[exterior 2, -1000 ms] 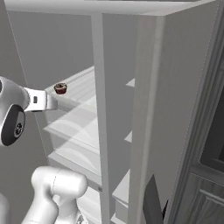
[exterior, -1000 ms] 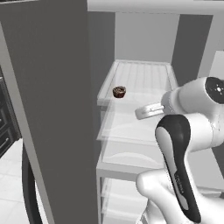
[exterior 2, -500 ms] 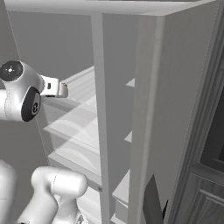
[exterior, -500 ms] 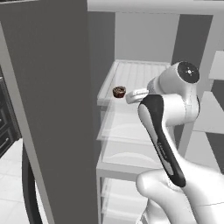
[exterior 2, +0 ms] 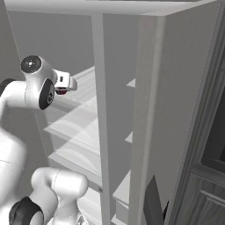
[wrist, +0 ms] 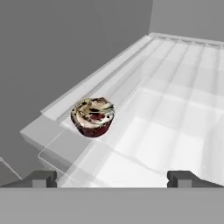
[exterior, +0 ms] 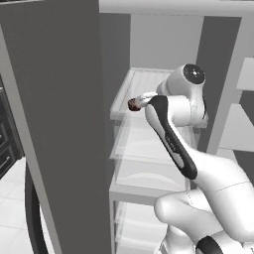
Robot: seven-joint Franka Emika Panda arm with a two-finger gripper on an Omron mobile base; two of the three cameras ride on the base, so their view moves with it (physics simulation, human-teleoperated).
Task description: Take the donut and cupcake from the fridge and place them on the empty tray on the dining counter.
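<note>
Resting near the front left corner of a translucent ribbed fridge shelf, a small dark-brown cupcake with pale swirled topping is seen ahead of the wide-open, empty claw.

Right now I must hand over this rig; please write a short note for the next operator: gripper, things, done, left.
Gripper: open, holding nothing, inside the fridge and aimed at the cupcake.
Cupcake: upright on an upper shelf, near its front left corner; not touched.
Done: fridge door is open, arm has reached in.
Left: close on the cupcake, carry it out and place it; then the donut.
</note>
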